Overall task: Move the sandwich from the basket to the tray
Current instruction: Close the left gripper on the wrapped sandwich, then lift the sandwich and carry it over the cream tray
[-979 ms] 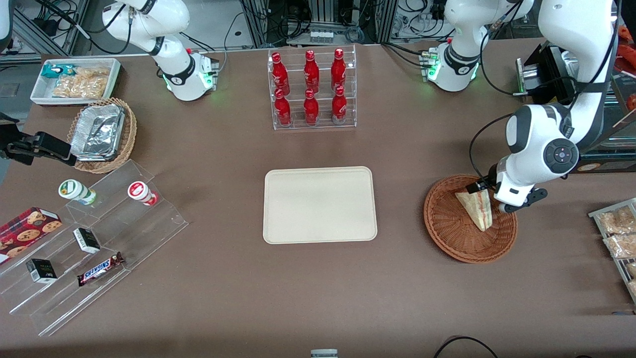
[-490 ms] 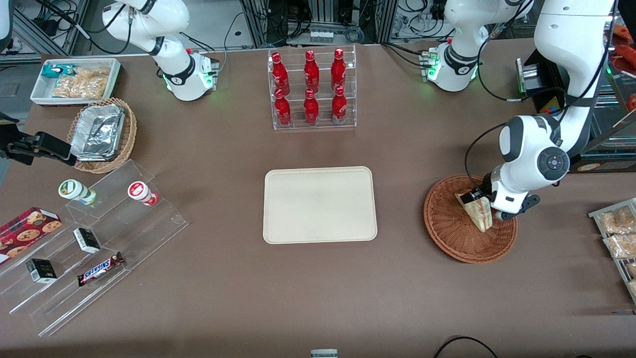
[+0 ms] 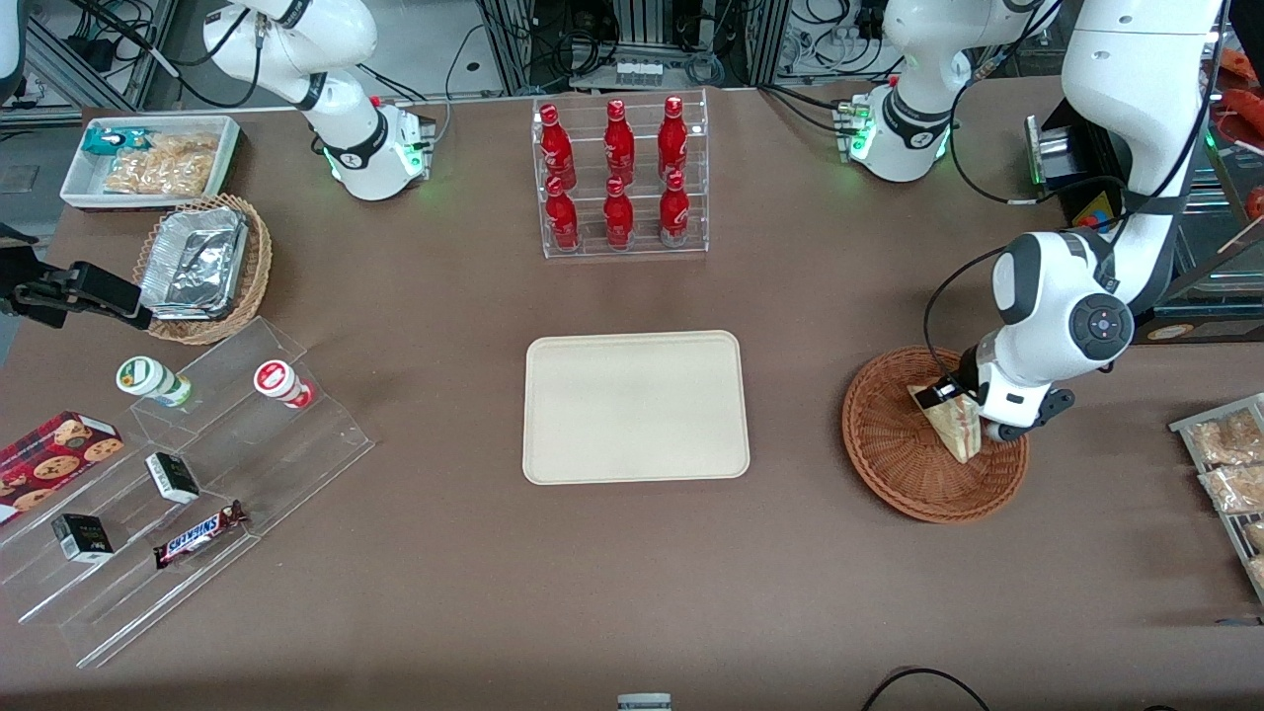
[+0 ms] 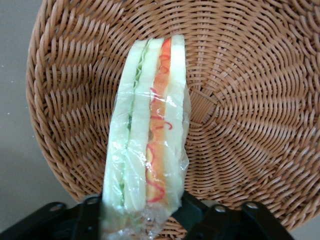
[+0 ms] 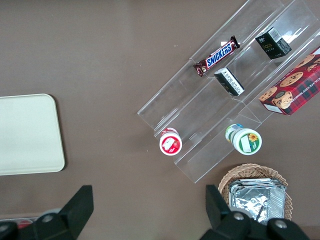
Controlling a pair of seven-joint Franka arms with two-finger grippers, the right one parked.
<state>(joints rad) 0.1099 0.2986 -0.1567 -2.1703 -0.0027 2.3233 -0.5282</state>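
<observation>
left arm bent low, gripper (image 3: 956, 405) pointing down, jaws clamped

My gripper (image 4: 140, 220) is cut off by the frame edge, fingertips hidden by the sandwich (image 4: 147, 145); basket (image 4: 250, 100) rim cropped.

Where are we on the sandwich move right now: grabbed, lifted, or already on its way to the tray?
Done: the gripper is down in the basket, its fingers shut on either side of the sandwich. In hand: the grasp itself; the wrapped wedge sits between the fingers over the wicker, and whether it is lifted clear cannot be told. Left: raise it out, carry it over, and set it on the tray, which has nothing on it.
</observation>
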